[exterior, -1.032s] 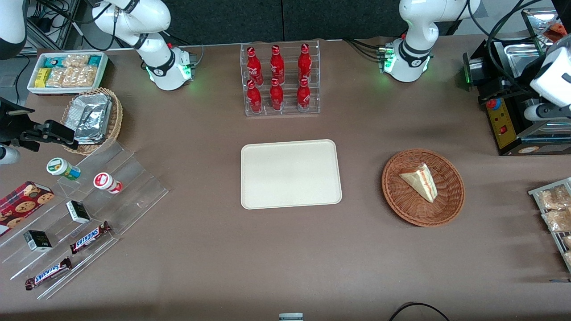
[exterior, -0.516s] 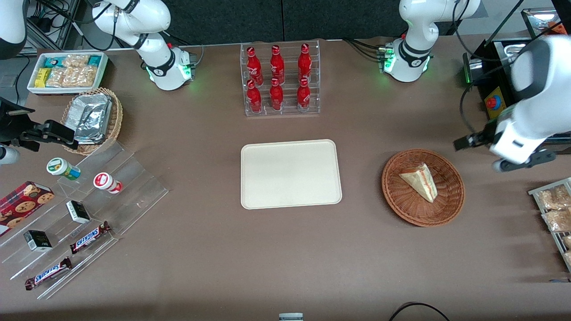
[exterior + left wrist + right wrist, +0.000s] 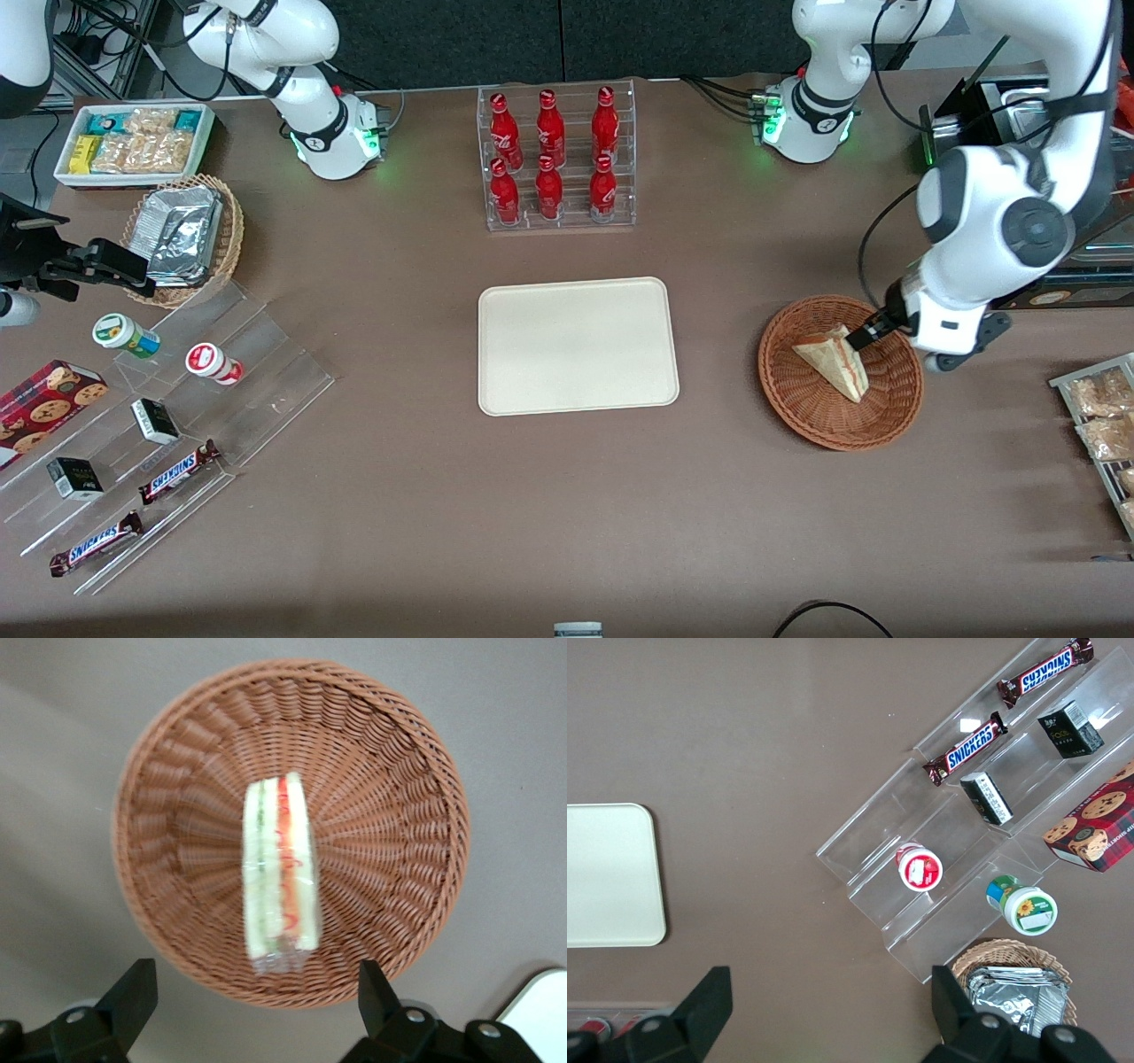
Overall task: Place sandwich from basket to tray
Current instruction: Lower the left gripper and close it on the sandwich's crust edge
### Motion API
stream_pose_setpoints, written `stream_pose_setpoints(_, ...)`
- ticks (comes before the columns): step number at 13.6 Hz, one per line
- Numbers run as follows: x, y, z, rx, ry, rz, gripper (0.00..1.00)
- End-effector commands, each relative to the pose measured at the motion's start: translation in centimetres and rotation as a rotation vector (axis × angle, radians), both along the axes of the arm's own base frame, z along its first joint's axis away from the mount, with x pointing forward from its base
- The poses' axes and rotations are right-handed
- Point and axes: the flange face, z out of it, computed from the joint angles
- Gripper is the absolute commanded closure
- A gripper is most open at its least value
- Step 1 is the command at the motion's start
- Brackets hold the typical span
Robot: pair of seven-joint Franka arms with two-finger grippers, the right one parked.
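while the gripper (image 3: 252,997) hangs above the basket (image 3: 890,416) with its jaws spread wide and empty, the step looks like the approach. next it should descend and close across the bread faces. the sandwich (image 3: 280,875) stands on edge in the basket, wrapped, red-green stripe up; the tray (image 3: 578,346) waits well apart.

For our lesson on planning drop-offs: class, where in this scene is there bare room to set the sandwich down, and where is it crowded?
The tray is bare, bordered by the bottle rack and the basket. Open brown table lies nearer the front camera. Crowded: the basket holding the sandwich, with the open end effector above it, and the snack shelves.
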Motion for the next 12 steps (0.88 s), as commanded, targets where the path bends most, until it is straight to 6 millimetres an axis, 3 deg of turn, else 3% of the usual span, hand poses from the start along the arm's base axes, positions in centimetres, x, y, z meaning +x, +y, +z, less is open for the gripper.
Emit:
stream_pose_setpoints(1,-0.4,-0.2,-2.0,-0.008,-0.036,0.035,0.00)
stream_pose_setpoints(12,-1.3,-0.3,-9.0,-0.006,-0.022,0.029,0.00)
